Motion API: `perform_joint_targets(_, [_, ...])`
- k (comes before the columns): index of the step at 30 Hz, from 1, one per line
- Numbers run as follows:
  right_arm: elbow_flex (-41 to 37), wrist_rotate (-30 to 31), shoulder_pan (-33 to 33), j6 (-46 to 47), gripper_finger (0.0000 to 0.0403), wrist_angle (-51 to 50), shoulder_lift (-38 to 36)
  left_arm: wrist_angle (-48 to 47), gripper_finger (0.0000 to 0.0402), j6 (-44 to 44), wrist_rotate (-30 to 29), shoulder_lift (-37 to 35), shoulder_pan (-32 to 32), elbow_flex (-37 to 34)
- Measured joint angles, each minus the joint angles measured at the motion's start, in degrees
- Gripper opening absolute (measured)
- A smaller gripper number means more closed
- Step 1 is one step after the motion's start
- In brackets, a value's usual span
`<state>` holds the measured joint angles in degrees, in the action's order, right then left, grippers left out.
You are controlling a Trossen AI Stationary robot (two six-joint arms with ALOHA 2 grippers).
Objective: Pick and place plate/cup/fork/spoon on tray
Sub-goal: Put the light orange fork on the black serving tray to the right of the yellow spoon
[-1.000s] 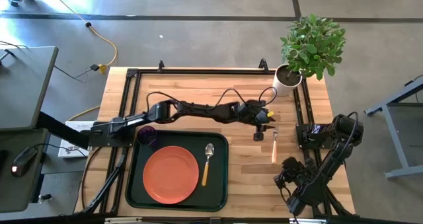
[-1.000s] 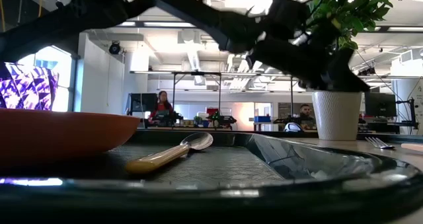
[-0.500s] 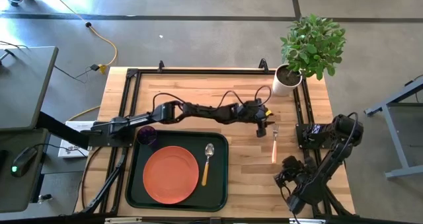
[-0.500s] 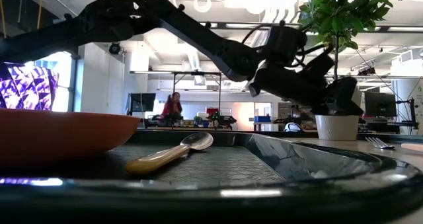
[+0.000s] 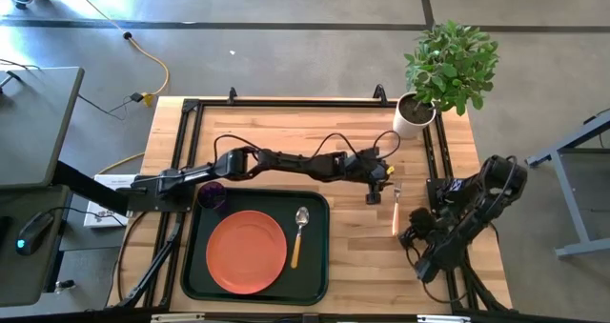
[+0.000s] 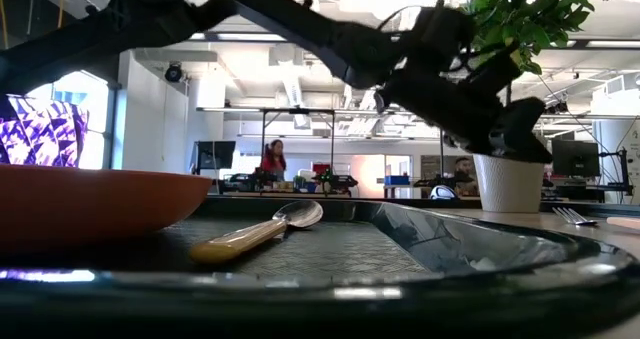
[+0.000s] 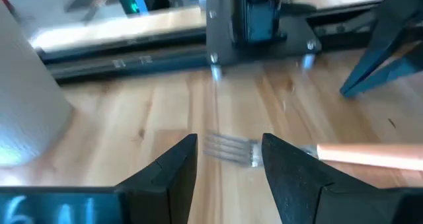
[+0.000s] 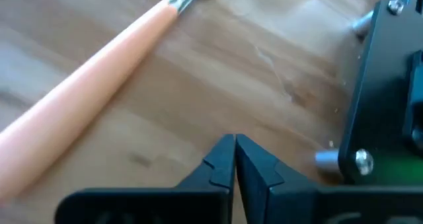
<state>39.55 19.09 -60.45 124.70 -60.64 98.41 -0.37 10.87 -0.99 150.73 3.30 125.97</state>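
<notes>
The fork (image 5: 396, 211) lies flat on the bare wood to the right of the tray (image 5: 319, 266), tines toward the far edge. My left gripper (image 5: 374, 187) is open and hovers just left of the tines. In the left wrist view its fingers (image 7: 173, 173) stand on either side of the tines (image 7: 230, 149) without touching them. My right gripper (image 8: 234, 159) is shut and empty, close beside the fork's orange handle (image 8: 86, 75). The plate (image 5: 246, 252) and the spoon (image 5: 298, 234) lie on the tray. The purple cup (image 5: 212, 196) stands at the tray's far left corner.
A white pot with a green plant (image 5: 416, 115) stands at the table's far right corner, behind the fork. A black frame rail (image 7: 132, 55) runs along the table's right side just beyond the tines. Bare wood lies between the tray and the far rail.
My right arm has swung from the table's near right corner toward the far edge and now sits beside the fork's handle. My left gripper stays near the tines, still open. The fork, plate, spoon and cup have not moved.
</notes>
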Motion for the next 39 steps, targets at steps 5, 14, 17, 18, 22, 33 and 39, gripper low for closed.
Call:
perform_joint_targets(5, [-1.24, 1.06, 2.56, -0.25, 0.0008, -4.32, -1.88, -1.54, 0.0148, 0.08, -1.29, -1.45, -0.48, 0.01])
perform_joint_targets(14, [-1.09, 9.26, 6.67, -3.73, 0.0001, -4.83, -2.65, -0.83, 0.0147, -2.61, -1.45, -1.5, -0.47, -0.04])
perform_joint_targets(17, [-1.09, 9.19, 7.93, -3.76, 0.0001, -6.2, -2.76, 0.31, 0.0147, -3.01, -1.4, -0.82, -0.03, -0.04])
perform_joint_targets(18, [-1.09, 8.86, 8.53, -4.2, 0.0, -6.37, -2.84, 0.36, 0.0147, -3.5, -1.4, -0.5, 0.13, -0.04])
perform_joint_targets(22, [-1.09, 9.41, 10.23, -4.38, 0.0, -6.11, -2.84, -0.44, 0.0147, -5.85, -1.45, -0.12, 0.9, -0.15])
perform_joint_targets(33, [-1.55, 15.32, 19.36, -18.77, 0.0, -7.35, -12.34, -2.09, 0.0147, -7.06, -1.43, -0.17, 1.13, -0.15])
perform_joint_targets(39, [-1.58, 13.45, 28.61, -33.78, 0.0, -5.96, -19.83, -3.52, 0.0147, -10.27, -2.05, -0.63, 0.88, -0.15])
